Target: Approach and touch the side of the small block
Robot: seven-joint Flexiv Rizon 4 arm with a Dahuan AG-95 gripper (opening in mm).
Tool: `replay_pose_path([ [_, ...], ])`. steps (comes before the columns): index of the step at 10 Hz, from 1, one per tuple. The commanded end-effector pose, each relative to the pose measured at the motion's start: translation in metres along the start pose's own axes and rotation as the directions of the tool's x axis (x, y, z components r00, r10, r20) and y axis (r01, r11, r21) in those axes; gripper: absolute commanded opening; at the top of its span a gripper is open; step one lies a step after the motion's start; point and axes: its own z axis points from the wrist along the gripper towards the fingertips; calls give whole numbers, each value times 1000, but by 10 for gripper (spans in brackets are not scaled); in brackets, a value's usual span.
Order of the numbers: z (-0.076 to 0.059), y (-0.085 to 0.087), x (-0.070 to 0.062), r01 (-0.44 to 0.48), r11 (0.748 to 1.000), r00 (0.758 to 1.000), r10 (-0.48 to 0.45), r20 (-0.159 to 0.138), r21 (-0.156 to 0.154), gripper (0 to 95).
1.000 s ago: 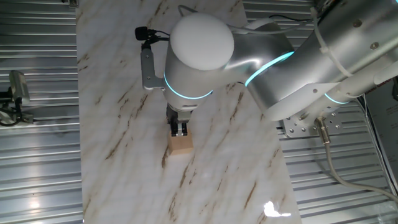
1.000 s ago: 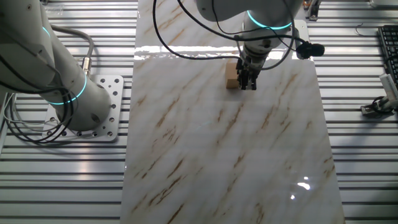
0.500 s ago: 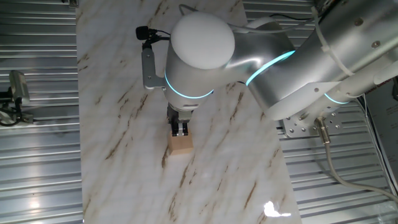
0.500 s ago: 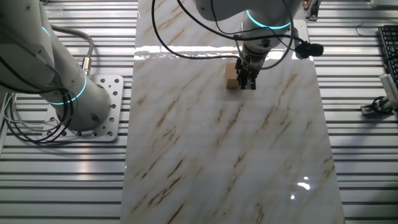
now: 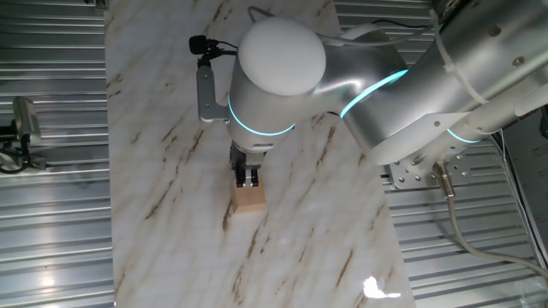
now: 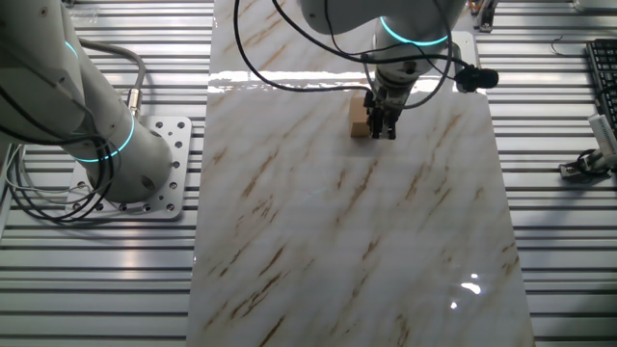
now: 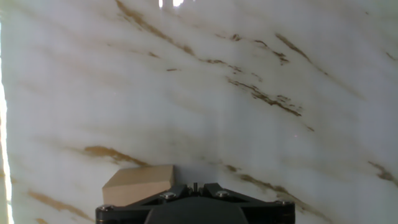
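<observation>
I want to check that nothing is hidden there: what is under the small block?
The small block lies directly on the marble-patterned table; nothing else shows beneath it. Its underside is covered. The pincer stands against one side, hiding that side in one fixed view.

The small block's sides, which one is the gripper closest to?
The side facing right in the other fixed view: the gripper stands right against that face of the small block. Its other sides face only the marble tabletop.

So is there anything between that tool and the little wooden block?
Nothing: in the other fixed view the tool sits right beside the small block, no visible gap.
</observation>
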Motion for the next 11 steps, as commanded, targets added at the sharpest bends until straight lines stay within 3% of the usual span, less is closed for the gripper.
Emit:
replay_pose_path([
  [1, 6, -1, 1, 3, 1000, 1000, -3, 10, -9, 0],
  [5, 10, 12, -1, -33, 999, 999, 33, 6, -26, 0],
  [8, 11, 19, -5, -32, 999, 999, 32, 2, -19, 0],
  [9, 11, 18, -5, 18, 999, 1000, -18, -3, 28, 0],
  [11, 11, 18, -5, 19, 1000, 1000, -19, 2, 10, 0],
])
